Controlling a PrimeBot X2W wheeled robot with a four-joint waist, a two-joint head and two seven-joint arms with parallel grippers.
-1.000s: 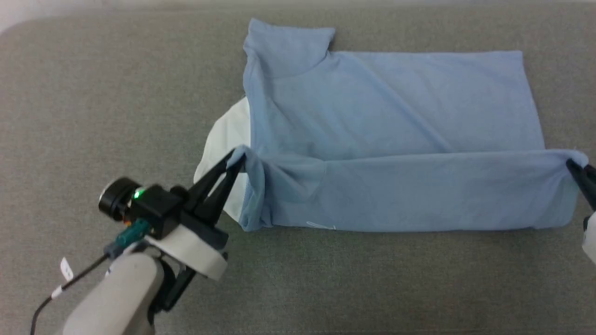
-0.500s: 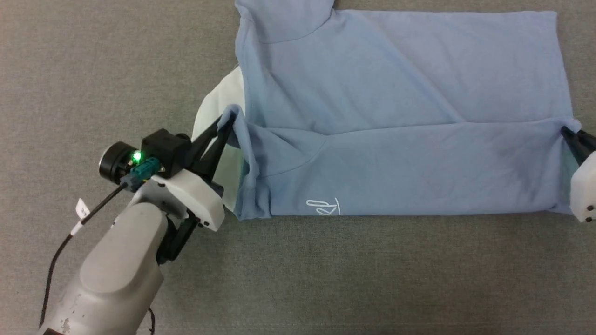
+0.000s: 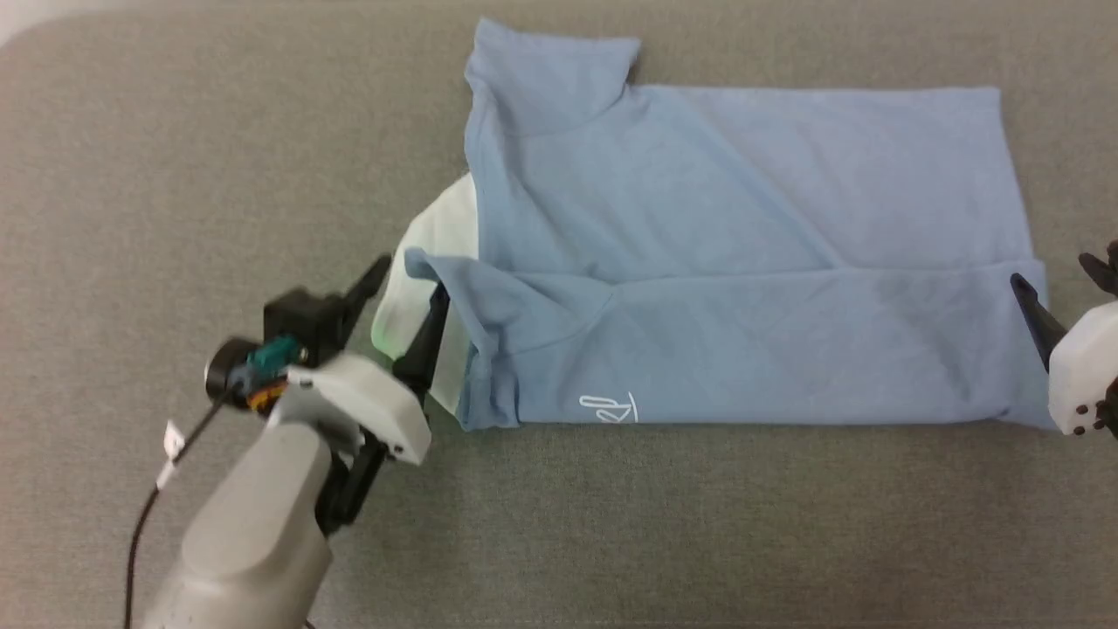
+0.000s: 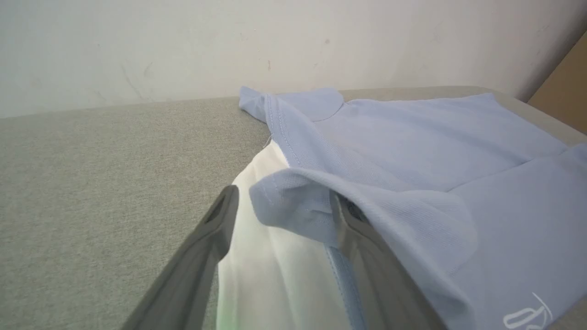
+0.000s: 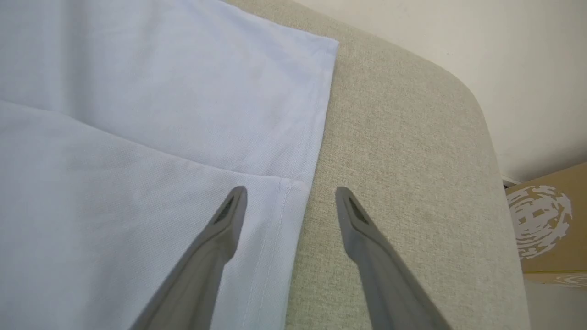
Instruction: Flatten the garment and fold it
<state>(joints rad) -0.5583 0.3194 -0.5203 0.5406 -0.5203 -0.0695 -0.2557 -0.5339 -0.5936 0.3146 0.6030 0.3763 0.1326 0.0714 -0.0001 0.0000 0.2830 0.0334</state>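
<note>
From the head, the light-blue shirt lies lengthwise across the grey tabletop. Its near long edge is turned over onto the body as a band, with the white logo on that band. A white collar part sticks out at the left end. The left hand sits at that end with its fingers spread wide. The right hand is at the far right end of the band, also wide open and gripping nothing.

From the left wrist, a corner of blue cloth lies loose between the spread fingers of the left hand and drapes against one of them. It is not pinched.

From the right wrist, one finger of the right hand hangs over the hemmed corner of the band and the other over bare tabletop. A cardboard box stands beyond the edge.

The first lengthwise fold looks laid down, though the left corner sits puckered. The next move probably calls for drawing both hands clear without dragging cloth, then taking the far long edge at matching points to fold it inward.
</note>
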